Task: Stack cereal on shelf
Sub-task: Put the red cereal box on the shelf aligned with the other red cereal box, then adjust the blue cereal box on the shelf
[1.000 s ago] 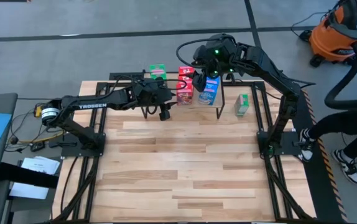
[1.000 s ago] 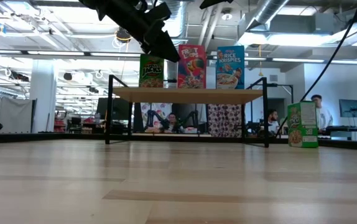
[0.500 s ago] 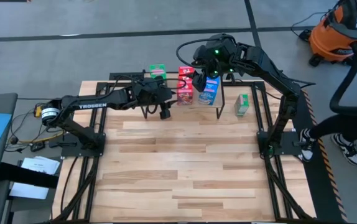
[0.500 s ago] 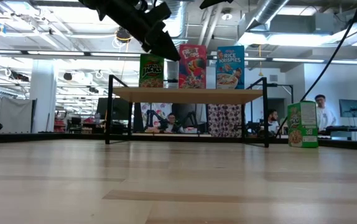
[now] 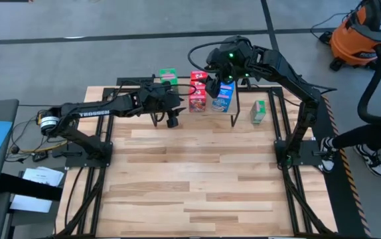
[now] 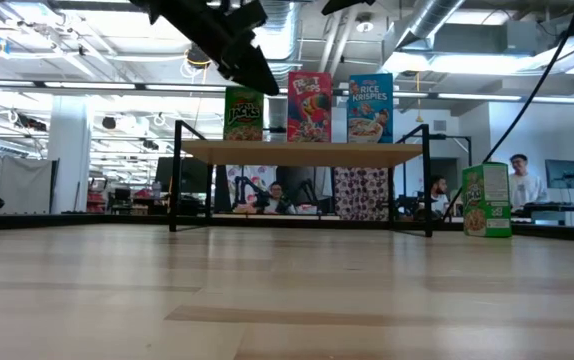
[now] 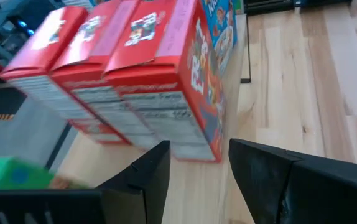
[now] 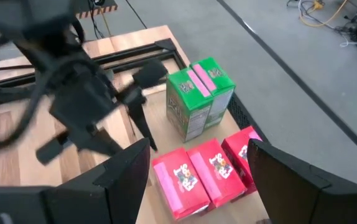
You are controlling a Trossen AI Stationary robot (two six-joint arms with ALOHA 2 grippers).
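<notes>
Your left gripper [image 5: 172, 121] hovers empty, fingers parted, just in front of the red cereal boxes [image 5: 198, 93] on the shelf [image 6: 302, 152]. Your right gripper [image 5: 212, 85] hangs wide open above them. Green boxes [image 5: 168, 76] and blue boxes [image 5: 222, 96] flank the red; one green box [image 5: 258, 111] stands on the table [image 5: 197, 172] near its right edge.

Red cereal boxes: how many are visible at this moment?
3. The red cereal boxes stand in one row on the shelf, front to back, between the green and blue ones; none seems hidden.

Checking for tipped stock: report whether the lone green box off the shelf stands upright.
Upright: the green box stands on its base on the tabletop.
</notes>
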